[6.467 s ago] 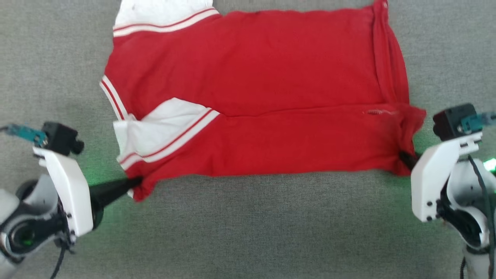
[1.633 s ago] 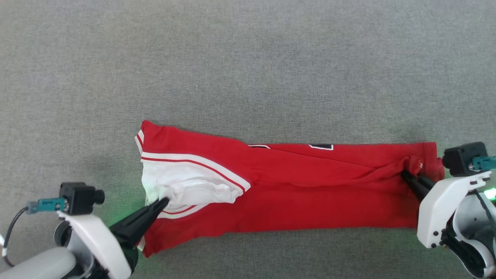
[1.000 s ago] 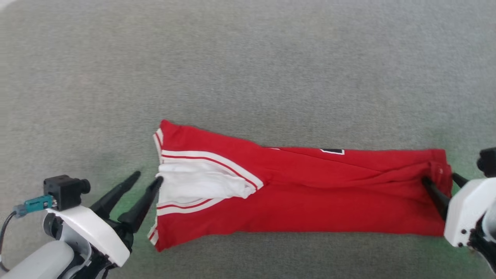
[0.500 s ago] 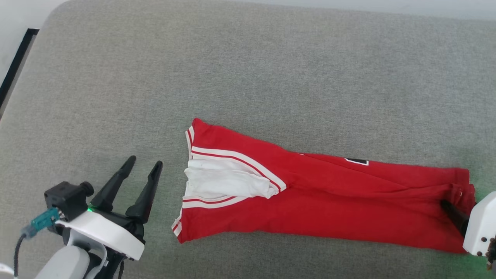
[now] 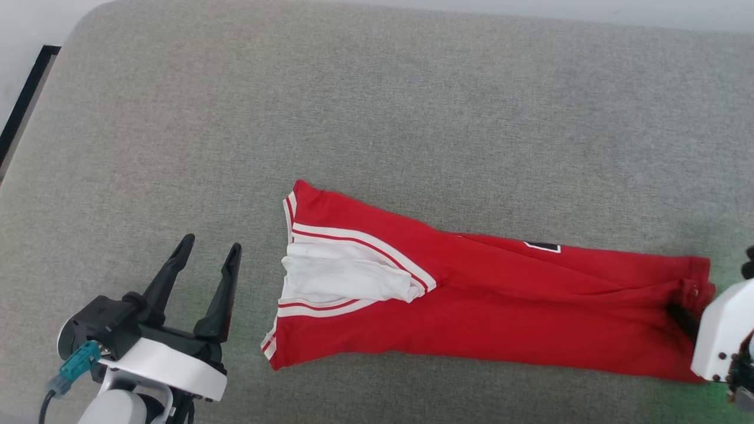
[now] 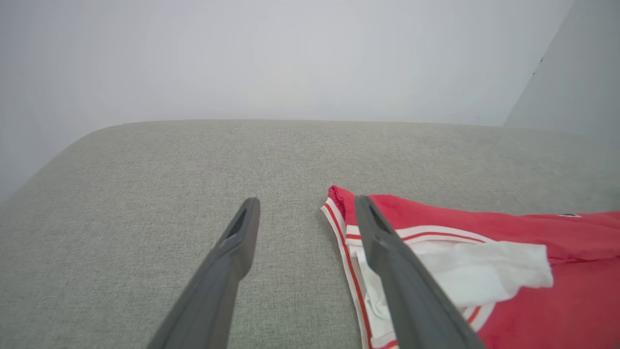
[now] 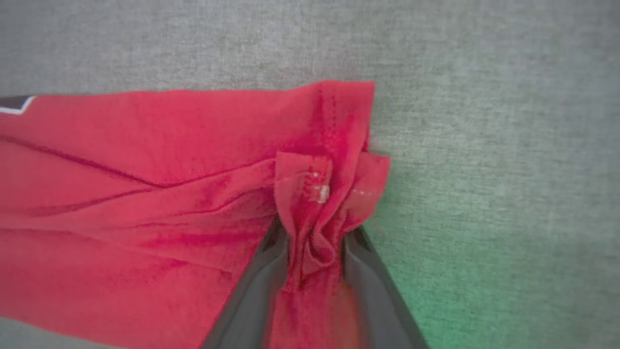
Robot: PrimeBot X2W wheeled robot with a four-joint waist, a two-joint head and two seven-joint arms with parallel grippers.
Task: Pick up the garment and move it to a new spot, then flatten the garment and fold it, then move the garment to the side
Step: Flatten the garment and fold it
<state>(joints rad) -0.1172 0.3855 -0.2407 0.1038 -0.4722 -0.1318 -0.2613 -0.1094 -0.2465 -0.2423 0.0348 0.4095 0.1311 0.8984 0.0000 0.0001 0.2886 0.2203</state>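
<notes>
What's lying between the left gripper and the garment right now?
Only bare grey cushion. In the head view the open left gripper stands apart from the garment, with a strip of cushion between them.

Head view: right gripper [image 5: 683, 312] is mostly hidden behind its own white housing [image 5: 721, 335] and cut by the right edge; one dark finger stub is seen. Garment [image 5: 471, 306] far end is covered by that housing. Lettering [image 5: 542, 246] is folded under; the sliver left is unreadable.
Right wrist view is blurred. Fingertips are buried in the bunched cloth gripped between them.
Left wrist view: sleeve trim is partly masked by one finger of the left gripper [image 6: 306, 201]; garment is cut at right and bottom.
</notes>
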